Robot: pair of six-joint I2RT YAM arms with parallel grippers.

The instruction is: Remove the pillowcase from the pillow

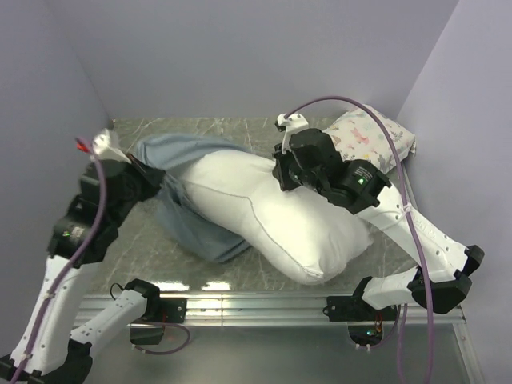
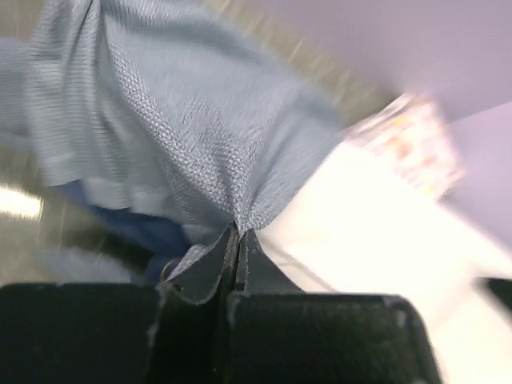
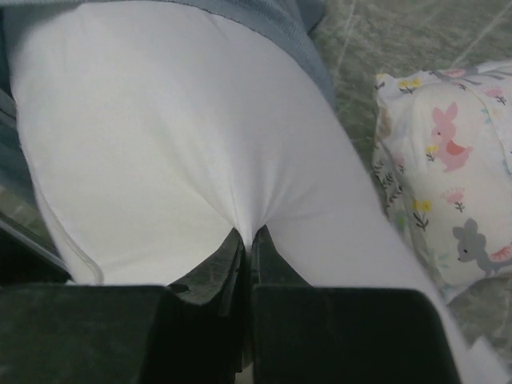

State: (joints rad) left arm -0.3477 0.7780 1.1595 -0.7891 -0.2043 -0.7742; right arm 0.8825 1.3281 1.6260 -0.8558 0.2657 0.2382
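The plain white pillow [image 1: 280, 216] lies across the middle of the table, mostly bare. The pillowcase [image 1: 180, 156] shows its pale grey-blue inner side and is bunched over the pillow's left end, with folds on the table. My left gripper [image 1: 158, 182] is shut on a pinch of the pillowcase [image 2: 200, 136]; a dark navy part [image 2: 144, 228] shows under it. My right gripper [image 1: 282, 178] is shut on a pinch of the pillow's white fabric [image 3: 200, 144] near its far edge.
A smaller white pillow printed with pink flowers and animals [image 1: 372, 136] lies at the back right against the wall; it also shows in the right wrist view [image 3: 456, 176]. Lilac walls close in three sides. A metal rail [image 1: 264, 300] runs along the near table edge.
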